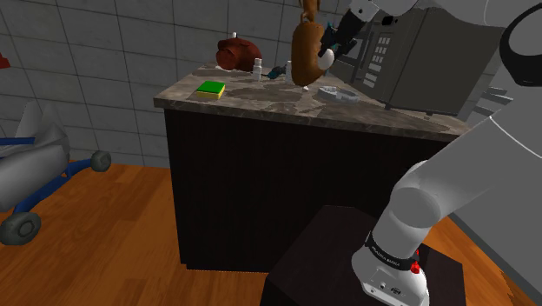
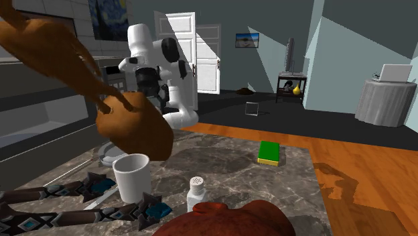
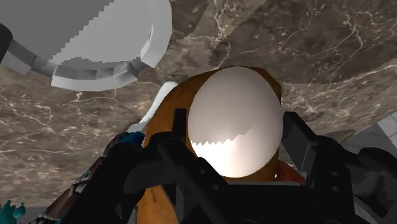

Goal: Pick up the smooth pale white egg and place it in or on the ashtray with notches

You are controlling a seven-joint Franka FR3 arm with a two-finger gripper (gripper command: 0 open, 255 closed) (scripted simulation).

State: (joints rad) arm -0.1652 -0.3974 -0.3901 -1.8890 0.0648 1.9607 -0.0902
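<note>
In the shoulder view the white arm (image 1: 439, 196) reaches up and over the marble-topped bench (image 1: 261, 106). A small white egg (image 1: 326, 59) sits at its dark tip, well above the bench top and right against a tall brown object (image 1: 305, 50). The grey ashtray (image 1: 340, 94) lies on the bench just below the egg and a little toward this view's right. A green sponge (image 1: 211, 88) lies well apart, near the bench's left corner.

In the second exterior view the brown object (image 2: 134, 129) looms in the foreground. A bit of the ashtray's (image 2: 107, 158) grey rim peeks out beside it, near a white cup (image 2: 131, 176). A small shaker (image 2: 195, 193) and the sponge (image 2: 269, 152) stand farther along the bench (image 2: 221, 167).

In the wrist view the egg (image 3: 235, 118) sits between the black fingers (image 3: 306, 149), which clasp it on both sides. The brown object (image 3: 164, 130) lies directly behind it. The ashtray (image 3: 111, 48), its notched rim plain to see, rests on the bench (image 3: 318, 51) beyond the fingertips and off to one side, not under the egg.

The pick appears to be done, and the step in hand is the carry. The next move calls for shifting the egg sideways until it hangs over the ashtray's bowl, keeping clear of the brown object. Then comes a gentle descent, with the fingers parting only once the egg is low, since a smooth egg may roll off the rim.
</note>
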